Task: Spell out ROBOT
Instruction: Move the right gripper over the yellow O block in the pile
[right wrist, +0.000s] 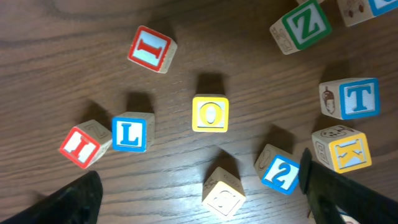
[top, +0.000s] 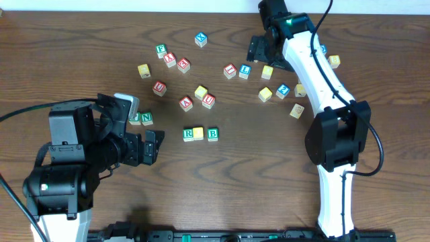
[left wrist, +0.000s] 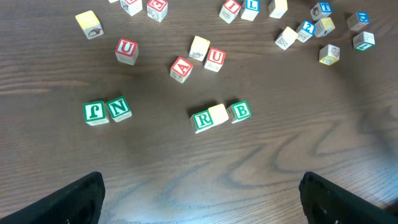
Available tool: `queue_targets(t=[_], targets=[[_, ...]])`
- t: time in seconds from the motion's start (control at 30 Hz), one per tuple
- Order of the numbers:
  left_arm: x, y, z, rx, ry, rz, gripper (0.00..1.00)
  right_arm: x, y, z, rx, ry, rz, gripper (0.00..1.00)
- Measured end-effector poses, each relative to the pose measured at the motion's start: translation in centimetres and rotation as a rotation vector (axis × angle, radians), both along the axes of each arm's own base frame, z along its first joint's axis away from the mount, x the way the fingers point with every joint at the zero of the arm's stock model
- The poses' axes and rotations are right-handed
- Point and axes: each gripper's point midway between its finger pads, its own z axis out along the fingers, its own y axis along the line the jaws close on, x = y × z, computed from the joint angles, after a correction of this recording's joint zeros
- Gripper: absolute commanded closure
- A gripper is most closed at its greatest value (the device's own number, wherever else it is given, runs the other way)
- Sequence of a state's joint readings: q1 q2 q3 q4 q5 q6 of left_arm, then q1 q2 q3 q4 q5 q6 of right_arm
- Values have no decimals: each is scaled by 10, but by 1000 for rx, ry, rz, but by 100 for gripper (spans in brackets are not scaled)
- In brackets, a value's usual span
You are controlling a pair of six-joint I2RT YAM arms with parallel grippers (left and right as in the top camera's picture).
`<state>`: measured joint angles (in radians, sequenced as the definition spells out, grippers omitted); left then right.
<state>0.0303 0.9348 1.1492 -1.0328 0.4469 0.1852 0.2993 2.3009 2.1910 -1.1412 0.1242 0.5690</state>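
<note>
Left jaws and right jaws both wide and empty, the right should centre over the O (right wrist: 210,113), drop straight and pinch its flat sides

The left arm (top: 67,158) is held high, to the left of the R cube (top: 189,134). The left gripper (top: 154,144) sits near that cube, just to its left. Its two fingers (left wrist: 74,199) are wide apart with nothing between them. The right arm (top: 312,67) reaches far past the R cube, to its right. The right gripper (top: 259,48) points down. Its fingers (right wrist: 348,199) are wide apart too, holding nothing.
</note>
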Motion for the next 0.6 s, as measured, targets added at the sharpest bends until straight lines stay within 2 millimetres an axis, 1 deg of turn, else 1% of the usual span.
queue_targets(t=[0.1, 0.33, 0.4, 0.5, 0.6], targets=[[0, 0, 0, 0, 0, 0, 2, 0, -1, 0, -6, -2, -4, 2], [0, 0, 0, 0, 0, 0, 2, 3, -5, 0, -28, -16, -16, 1], [0, 0, 0, 0, 0, 0, 2, 4, -7, -3, -38, -21, -23, 2], [0, 0, 0, 0, 0, 0, 2, 4, -9, -10, -44, -19, -34, 6], [0, 0, 0, 0, 0, 0, 2, 4, -11, -17, -49, -19, -61, 7]])
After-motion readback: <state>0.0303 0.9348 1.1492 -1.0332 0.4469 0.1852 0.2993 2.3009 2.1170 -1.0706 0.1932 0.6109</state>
